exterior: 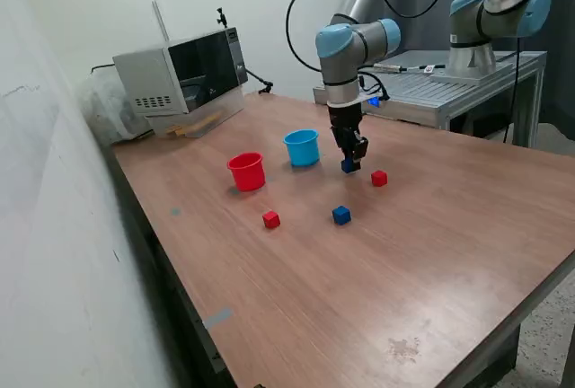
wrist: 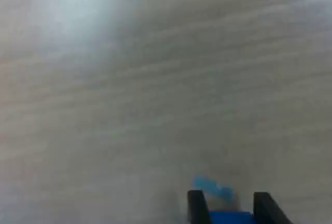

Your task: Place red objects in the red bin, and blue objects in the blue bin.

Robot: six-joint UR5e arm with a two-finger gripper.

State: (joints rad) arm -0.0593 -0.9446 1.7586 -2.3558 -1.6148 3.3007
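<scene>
Exterior view: two red cubes [exterior: 270, 219] [exterior: 379, 178], two blue cubes [exterior: 340, 216] [exterior: 347, 166], one red cup [exterior: 246, 172] left of one blue cup [exterior: 303, 148]; can't see inside either. The gripper [exterior: 350, 163] pinches that far blue cube, right of the blue cup. Wrist view: blurry wood table [wrist: 155, 79], but blue shows between the fingers [wrist: 195, 206].

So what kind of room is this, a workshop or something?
Most likely a robotics lab. One robot arm stands at a wooden table, small coloured cubes and cups are laid out like a test, and a microwave sits in the corner.
</scene>
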